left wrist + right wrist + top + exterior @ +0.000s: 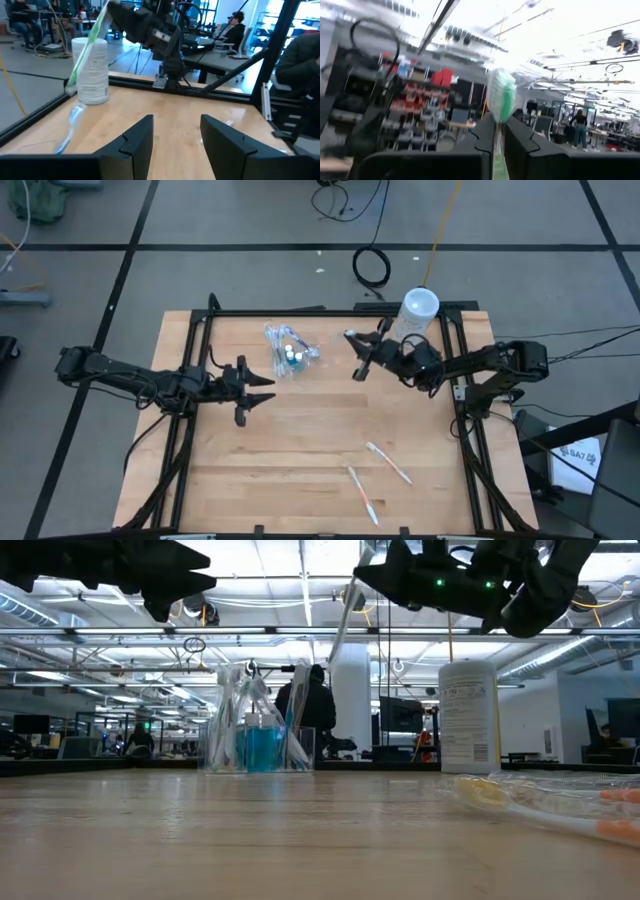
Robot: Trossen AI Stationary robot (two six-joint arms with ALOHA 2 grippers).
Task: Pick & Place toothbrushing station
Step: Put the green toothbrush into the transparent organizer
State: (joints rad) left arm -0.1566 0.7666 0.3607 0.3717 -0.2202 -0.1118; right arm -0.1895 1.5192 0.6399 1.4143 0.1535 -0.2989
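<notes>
- Holding a green toothbrush [500, 100] in my right gripper [362, 358], fingers pinched on its light, stiff, slippery handle.
- Left gripper [262, 390] hovers with fingers open.

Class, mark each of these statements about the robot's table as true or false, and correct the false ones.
1. The right gripper is shut on a green-handled toothbrush. True.
2. The left gripper holds a toothbrush. False: its fingers stand open with nothing between them.
3. The clear stiff holder stands on the wooden table with teal-blue white-capped bottles inside. True.
4. No toothbrushes lie on the table. False: two pale slim toothbrushes lie near the front edge.
5. The large whitish cylindrical canister stands upright at the table's far right corner. True.
</notes>
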